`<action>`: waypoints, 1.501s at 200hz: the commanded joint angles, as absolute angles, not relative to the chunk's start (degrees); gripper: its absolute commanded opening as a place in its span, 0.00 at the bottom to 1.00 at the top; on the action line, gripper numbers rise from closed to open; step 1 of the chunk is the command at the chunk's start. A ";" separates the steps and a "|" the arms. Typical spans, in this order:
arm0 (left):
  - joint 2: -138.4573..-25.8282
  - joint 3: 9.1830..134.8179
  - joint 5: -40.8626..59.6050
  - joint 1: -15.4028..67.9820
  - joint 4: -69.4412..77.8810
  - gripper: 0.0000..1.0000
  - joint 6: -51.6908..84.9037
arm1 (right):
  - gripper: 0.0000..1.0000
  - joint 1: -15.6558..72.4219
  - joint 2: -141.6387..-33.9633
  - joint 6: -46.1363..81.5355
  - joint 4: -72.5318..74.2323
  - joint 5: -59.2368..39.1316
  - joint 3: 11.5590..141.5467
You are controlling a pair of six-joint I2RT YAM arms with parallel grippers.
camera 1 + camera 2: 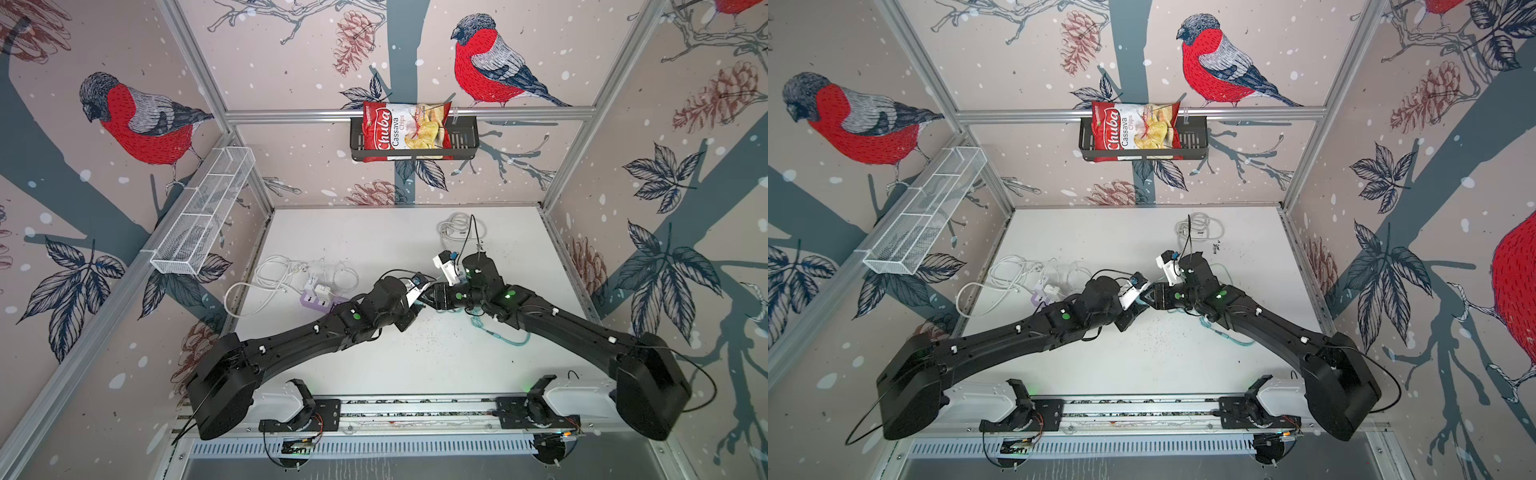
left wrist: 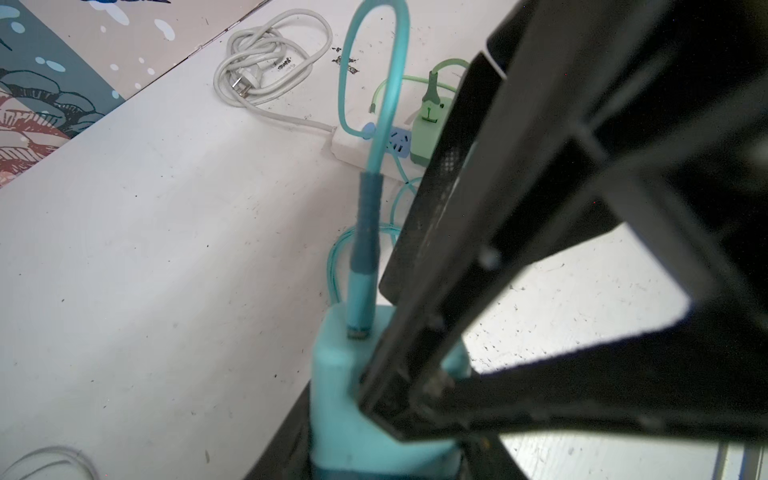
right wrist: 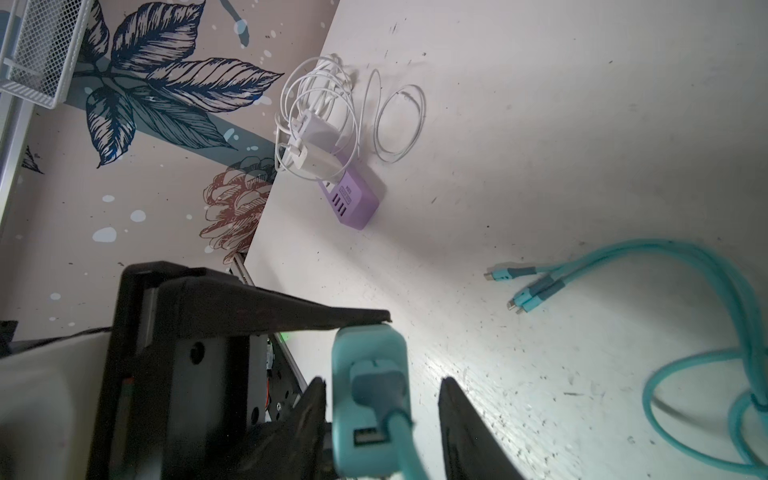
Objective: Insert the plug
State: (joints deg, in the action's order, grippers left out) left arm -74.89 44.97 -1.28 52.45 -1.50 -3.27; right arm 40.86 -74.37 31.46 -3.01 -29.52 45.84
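1. Since both arms meet in mid-air above the tabletop [image 1: 415, 365], this looks like a handover. Neither arm should pull away until the other's grip is settled.
2. The left end effector [image 1: 415, 306] is clenched on the teal plug [image 3: 343, 399] and holds it clear of the tabletop. It should stay steady and let go only once the plug is firmly taken.
3. The right end effector [image 3: 382, 380] straddles the plug with its jaws apart, a gap showing on one side, so it grasps nothing yet. It should close squarely on the flat sides, clear of the cable [image 2: 365, 224]. The prongs are hidden, so I cannot tell which way they face.
4. The white strip [image 2: 353, 147] is the likely target, with a blue socket [image 2: 399, 143] free beside the green charger [image 2: 428, 133]. The plug should go straight down without rocking, and the strip may slide.
5. The cable loops up from the plug, and its slack could snag.
6. The bag [image 1: 405, 126] reads "Chuba Cassava Chips". The label on the purple strip [image 3: 353, 203] is too small to read.
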 commanded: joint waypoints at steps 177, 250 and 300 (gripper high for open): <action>-71.66 43.84 -0.29 53.35 2.58 0.67 -2.81 | 0.07 36.88 -74.46 27.20 -5.05 -25.76 51.21; -66.71 38.91 -11.69 53.20 7.70 0.96 0.81 | 0.07 21.24 -85.79 18.84 -16.84 -26.11 80.32; -67.05 38.91 -14.59 51.69 10.94 0.97 1.41 | 0.08 12.98 -88.19 18.46 -20.42 -23.51 92.73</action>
State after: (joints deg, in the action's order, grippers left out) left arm -66.26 38.48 -10.94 52.14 6.83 0.23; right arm 14.94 -87.42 20.49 -17.21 -25.78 88.40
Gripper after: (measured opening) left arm 0.972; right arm 0.275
